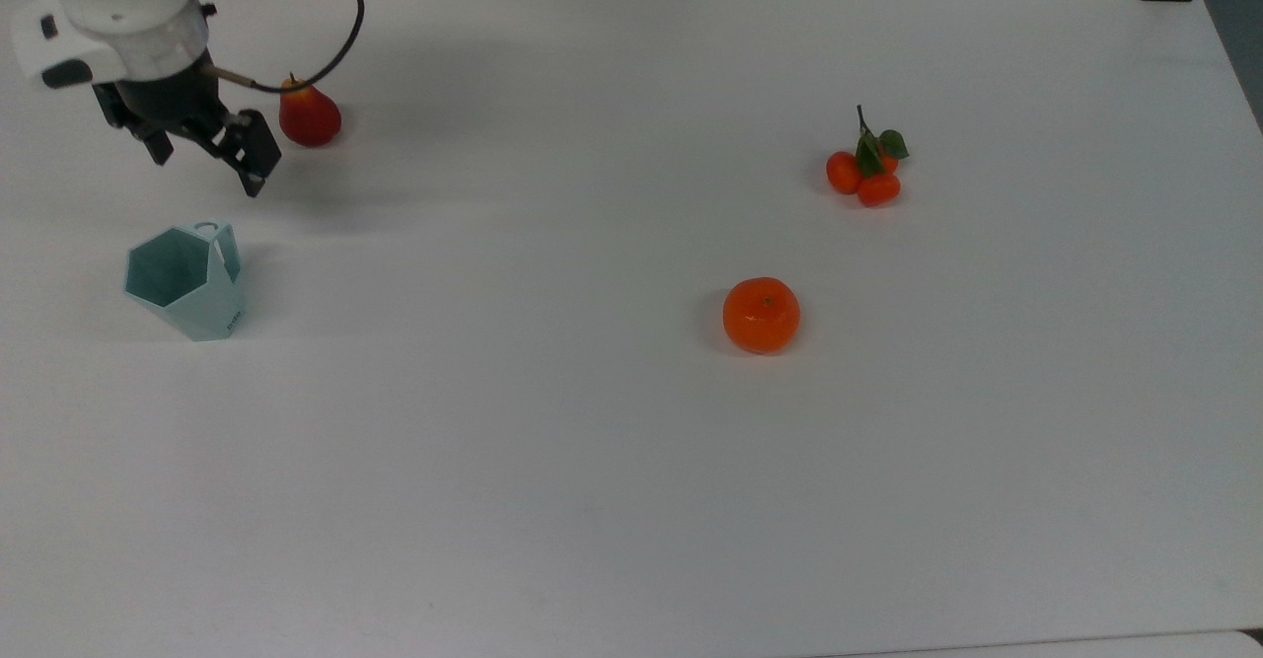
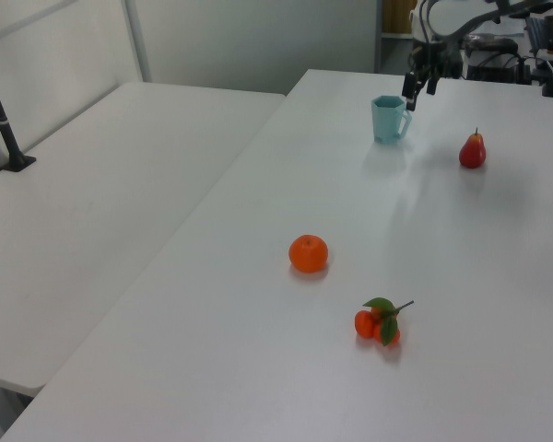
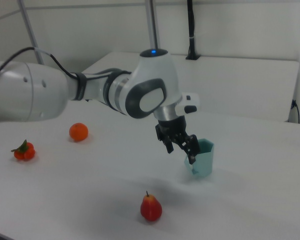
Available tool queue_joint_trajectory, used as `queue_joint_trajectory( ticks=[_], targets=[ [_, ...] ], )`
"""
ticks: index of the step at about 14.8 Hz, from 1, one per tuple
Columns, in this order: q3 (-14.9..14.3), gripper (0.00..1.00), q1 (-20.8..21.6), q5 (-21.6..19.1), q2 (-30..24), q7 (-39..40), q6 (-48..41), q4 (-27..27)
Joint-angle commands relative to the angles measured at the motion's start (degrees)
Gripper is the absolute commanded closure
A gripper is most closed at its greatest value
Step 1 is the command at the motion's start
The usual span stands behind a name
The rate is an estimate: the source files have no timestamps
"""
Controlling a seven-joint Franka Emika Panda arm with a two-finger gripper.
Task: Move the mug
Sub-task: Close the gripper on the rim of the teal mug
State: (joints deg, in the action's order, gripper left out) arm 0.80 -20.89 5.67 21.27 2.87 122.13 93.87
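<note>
Claw point(image 1: 207, 160) spread apart above table, empty, near upright pale teal faceted mug point(image 1: 185, 283), hexagonal rim

Top view: looks steeply down over the white table point(image 1: 631, 490). Left and right views: oblique, lower, from opposite ends, sharing mug point(image 2: 388, 118) and pear point(image 3: 151, 207).

A white worktop point(image 1: 631, 500) spans the top view, evenly lit and matte. In the left view a second white table point(image 2: 101, 221) stands edge to edge with it on the left view's left, a black clamp post point(image 2: 2, 120) fixed at its far side. Pale walls point(image 2: 249, 37) with a white metal upright point(image 2: 136, 41) close the room behind. Cluttered equipment point(image 2: 525, 55) sits beyond the worktop's far end.
</note>
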Motion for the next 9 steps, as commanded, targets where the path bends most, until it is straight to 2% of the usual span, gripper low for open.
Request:
queue_joint_trajectory(
  ticks=[1,5,6,8,9],
  targets=[
    [-0.5,0.03,0.9,0.5,3.7,-0.1,5.8,0.3],
    [-0.5,0.19,1.3,0.5,6.2,-1.3,9.3,0.3],
    [-0.5,0.26,1.1,0.5,6.6,-1.4,10.2,0.4],
    [-0.5,0.48,0.9,0.1,7.1,-1.5,11.7,0.4],
    [-0.5,0.64,0.8,-0.2,7.1,-1.5,12.1,0.4]
  ],
)
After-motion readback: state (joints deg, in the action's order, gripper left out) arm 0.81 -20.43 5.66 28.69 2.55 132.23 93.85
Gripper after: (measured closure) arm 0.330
